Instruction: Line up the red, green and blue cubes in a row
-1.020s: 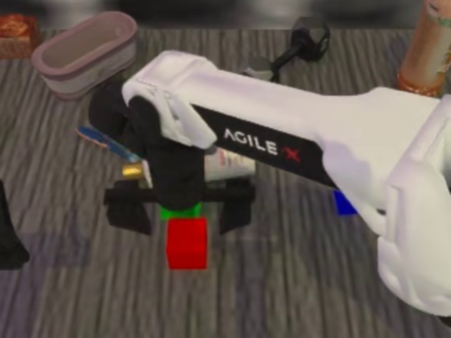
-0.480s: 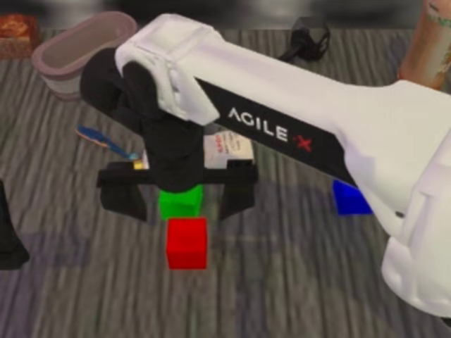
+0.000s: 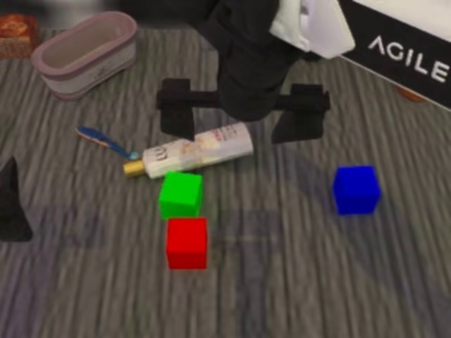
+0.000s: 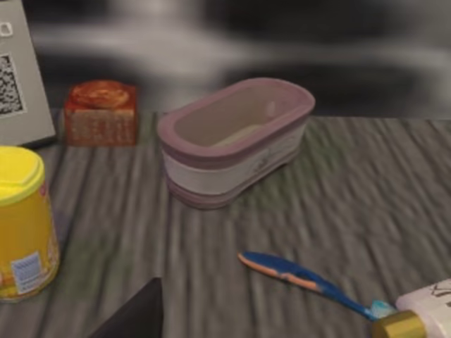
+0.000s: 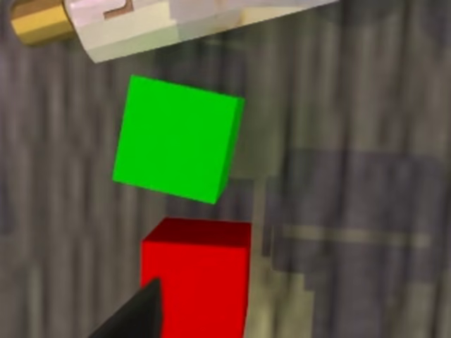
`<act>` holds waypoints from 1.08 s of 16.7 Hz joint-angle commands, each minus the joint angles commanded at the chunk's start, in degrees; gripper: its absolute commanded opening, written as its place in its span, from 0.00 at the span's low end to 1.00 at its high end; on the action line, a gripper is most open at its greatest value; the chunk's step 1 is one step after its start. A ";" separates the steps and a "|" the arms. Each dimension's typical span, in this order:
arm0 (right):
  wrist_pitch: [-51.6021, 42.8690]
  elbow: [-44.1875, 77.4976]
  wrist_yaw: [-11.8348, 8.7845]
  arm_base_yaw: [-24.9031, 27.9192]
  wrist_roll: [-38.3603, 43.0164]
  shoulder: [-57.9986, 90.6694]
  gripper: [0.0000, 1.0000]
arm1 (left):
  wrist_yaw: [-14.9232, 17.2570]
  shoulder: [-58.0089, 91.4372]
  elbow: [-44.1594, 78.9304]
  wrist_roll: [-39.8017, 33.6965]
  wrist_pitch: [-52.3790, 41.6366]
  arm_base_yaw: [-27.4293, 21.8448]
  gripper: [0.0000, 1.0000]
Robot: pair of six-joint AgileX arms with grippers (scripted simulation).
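The green cube [image 3: 180,194] rests on the table directly behind the red cube [image 3: 187,242], a narrow gap between them. The blue cube [image 3: 356,189] sits apart at the right. My right gripper [image 3: 238,121] hangs open and empty above the table, behind the green cube and over a lotion bottle [image 3: 197,149]. The right wrist view looks down on the green cube [image 5: 176,137] and the red cube [image 5: 201,271], with one dark fingertip [image 5: 137,317] at the picture's edge. My left gripper [image 3: 12,205] has started to move toward the back along the table's left edge.
The lotion bottle lies just behind the green cube, with a blue toothbrush [image 3: 106,141] to its left. A pink oval tub [image 3: 88,53] and an orange-brown box [image 3: 17,34] stand at the back left. A yellow jar [image 4: 21,225] shows in the left wrist view.
My right gripper has let go of the green cube behind the red one, then risen and drawn back toward the right. The cubes have stayed put.
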 joint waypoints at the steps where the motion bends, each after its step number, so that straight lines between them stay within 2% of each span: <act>1: 2.55 -4.20 0.78 -1.86 -2.02 -5.18 1.00 | 0.04 4.47 3.79 -0.74 -2.52 -1.15 1.00; 5: 13.96 -25.27 3.06 -10.47 -11.04 -29.28 1.00 | 0.15 25.49 20.07 -3.91 -13.75 -6.13 1.00; 9: 26.69 -50.90 3.50 -20.07 -20.80 -55.64 1.00 | 0.17 49.19 37.16 -7.35 -26.01 -11.35 1.00; 13: 40.03 -76.51 2.11 -29.15 -29.85 -80.09 1.00 | 0.15 70.37 53.09 -10.66 -37.56 -16.24 1.00; 18: 56.22 -101.07 -1.64 -37.82 -38.15 -103.48 1.00 | 0.16 90.75 70.39 -14.15 -49.11 -21.35 1.00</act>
